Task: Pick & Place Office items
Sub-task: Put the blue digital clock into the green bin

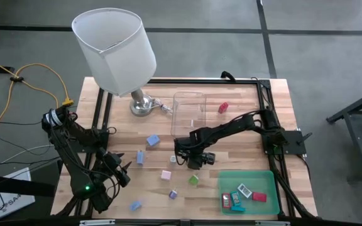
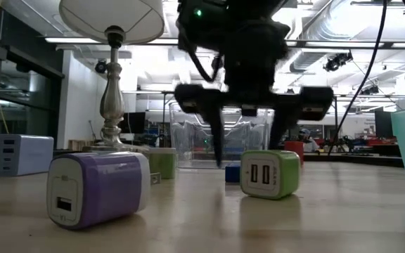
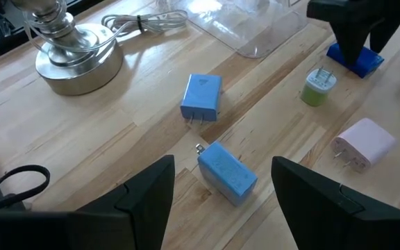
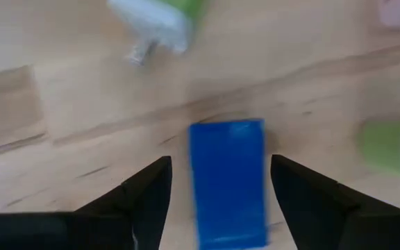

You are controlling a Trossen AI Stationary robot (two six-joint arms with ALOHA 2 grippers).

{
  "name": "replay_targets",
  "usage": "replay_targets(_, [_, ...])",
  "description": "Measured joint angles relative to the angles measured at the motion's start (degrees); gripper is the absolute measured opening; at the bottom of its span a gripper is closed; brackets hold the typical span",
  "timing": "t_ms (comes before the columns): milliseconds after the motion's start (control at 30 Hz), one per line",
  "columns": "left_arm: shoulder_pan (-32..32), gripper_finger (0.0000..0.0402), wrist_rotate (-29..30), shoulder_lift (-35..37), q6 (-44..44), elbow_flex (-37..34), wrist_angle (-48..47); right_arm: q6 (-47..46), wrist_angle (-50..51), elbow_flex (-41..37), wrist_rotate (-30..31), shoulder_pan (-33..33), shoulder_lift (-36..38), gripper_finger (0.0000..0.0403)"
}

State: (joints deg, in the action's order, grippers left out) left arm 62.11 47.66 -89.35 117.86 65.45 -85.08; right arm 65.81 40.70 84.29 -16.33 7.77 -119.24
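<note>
High view first: the right gripper sits low over the middle of the wooden table, just in front of the clear plastic box. Small chargers are scattered across the boards: a light blue one, a pink one, a green one, a purple one, a red one off by the box. A few more already lie in the green tray at the near right corner. The left gripper waits over the near left side, and the lamp stands at the back.

Low view now: the right gripper's fingers hang straight down, spread apart, tips at the tabletop, with a dark blue charger peeking out low between them. A green and white charger sits just beside it, a purple one closer to the lens.

Left wrist view: the left gripper hovers with its jaws apart and nothing in them, above two blue chargers on the wood; the lamp base is beyond.

Right wrist view: there's the dark blue charger, flat on the table, squarely between the two spread fingers. Gaps show on both sides, so the jaws are wide and not gripping it.
</note>
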Motion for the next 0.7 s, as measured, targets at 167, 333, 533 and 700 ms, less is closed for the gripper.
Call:
replay_targets(167, [0.0,0.0232,0.0,0.0,0.0,0.0,0.0,0.8,-1.0,0.1,-0.2,-0.2,-1.2,0.0233])
replay_targets(333, [0.0,0.0232,0.0,0.0,0.0,0.0,0.1,1.7,-1.1,0.1,0.0,-0.3,-1.2,0.0233])
replay_targets(533, [0.0,0.0232,0.0,0.0,0.0,0.0,0.0,0.5,-1.0,0.1,-0.1,-0.3,-1.2,0.0233])
replay_targets(700, [0.0,0.0232,0.0,0.0,0.0,0.0,0.0,0.2,-0.9,0.1,-0.1,-0.3,-1.2,0.0225])
